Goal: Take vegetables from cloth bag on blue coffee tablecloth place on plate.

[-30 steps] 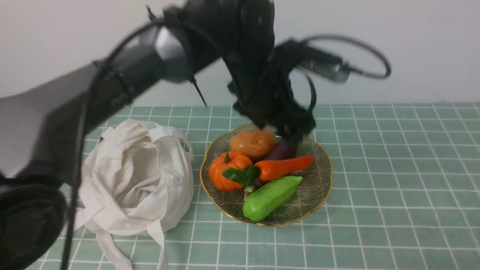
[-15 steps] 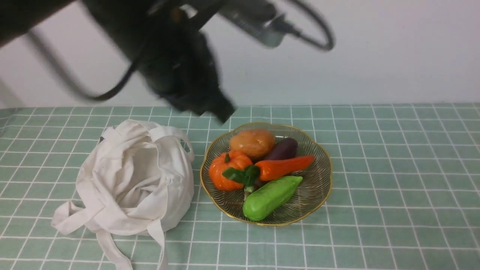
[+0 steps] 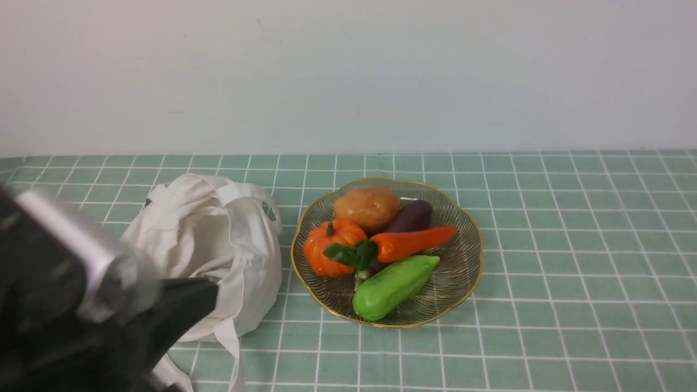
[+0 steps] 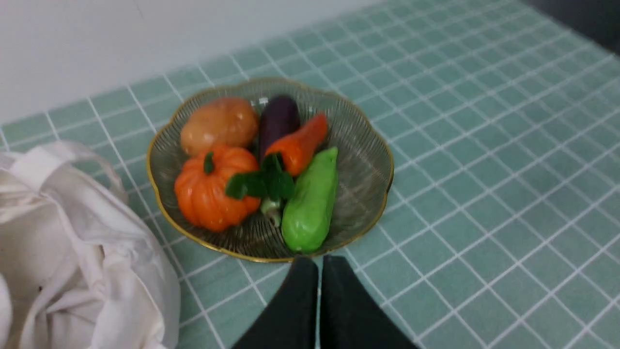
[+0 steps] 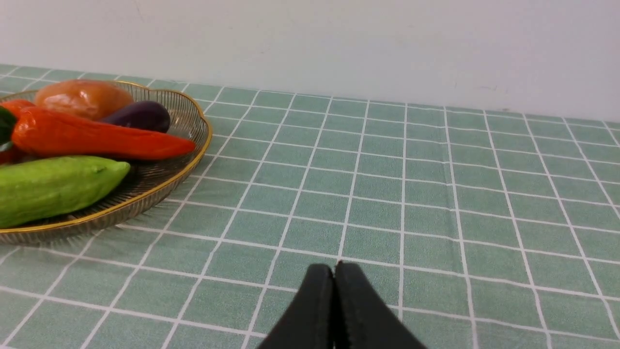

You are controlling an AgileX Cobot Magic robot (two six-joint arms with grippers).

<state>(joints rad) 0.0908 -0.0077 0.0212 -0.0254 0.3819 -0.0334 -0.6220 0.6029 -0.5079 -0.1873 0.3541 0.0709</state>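
Note:
The orange carrot point(image 3: 416, 243) with dark green leaves lies in the gold-rimmed glass plate point(image 3: 465, 260) on the teal checked tablecloth point(image 3: 572, 272). The off-white cloth bag point(image 3: 209, 245) slumps left of the plate. My left gripper point(image 3: 209, 291) is shut and empty, raised at the front left, in front of the bag. In the left wrist view its tips point(image 4: 319, 264) sit just short of the plate point(image 4: 368, 155), where the carrot point(image 4: 300, 143) lies. My right gripper point(image 5: 334, 271) is shut and empty over bare cloth, right of the plate point(image 5: 193, 145) and carrot point(image 5: 97, 138).
The plate also holds a ribbed orange pumpkin point(image 3: 329, 245), a green cucumber point(image 3: 392, 286), a brown potato point(image 3: 366, 207) and a dark purple eggplant point(image 3: 411, 216). A pale wall stands behind the table. The bag's straps point(image 3: 231, 348) trail toward the front edge.
My left arm has swung from above the plate, leftward and slightly up, to the front left corner. The vegetables and the bag have not moved.

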